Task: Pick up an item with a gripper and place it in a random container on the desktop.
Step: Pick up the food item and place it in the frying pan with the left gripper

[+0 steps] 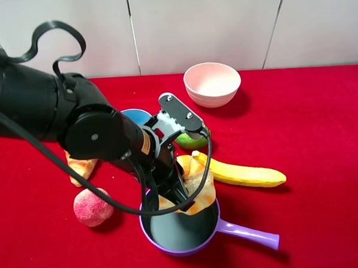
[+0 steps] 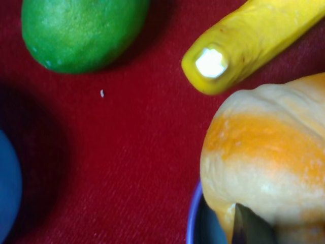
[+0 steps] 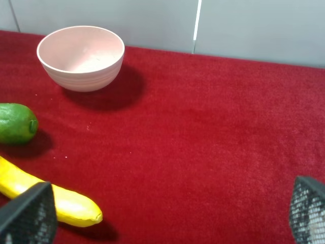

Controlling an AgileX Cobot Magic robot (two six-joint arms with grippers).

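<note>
Over shallow round pan (image 1: 170, 249), twisted pastry (image 1: 201, 187)

A bulky black arm (image 1: 89, 135) is seen at frame left, with black cables (image 1: 53, 26) looped at upper left. A black plate (image 1: 181, 114) with silver screws (image 1: 170, 97) is fitted near the centre.

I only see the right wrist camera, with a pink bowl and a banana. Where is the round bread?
Observer: The ring pastry is in the left pincer, over the far rim of the purple pan.
Operator: Any other food I can't see?
Observer: A peach lies left of the pan.
Operator: And another bowl?
Observer: A blue bowl peeks out behind the left arm.
</note>
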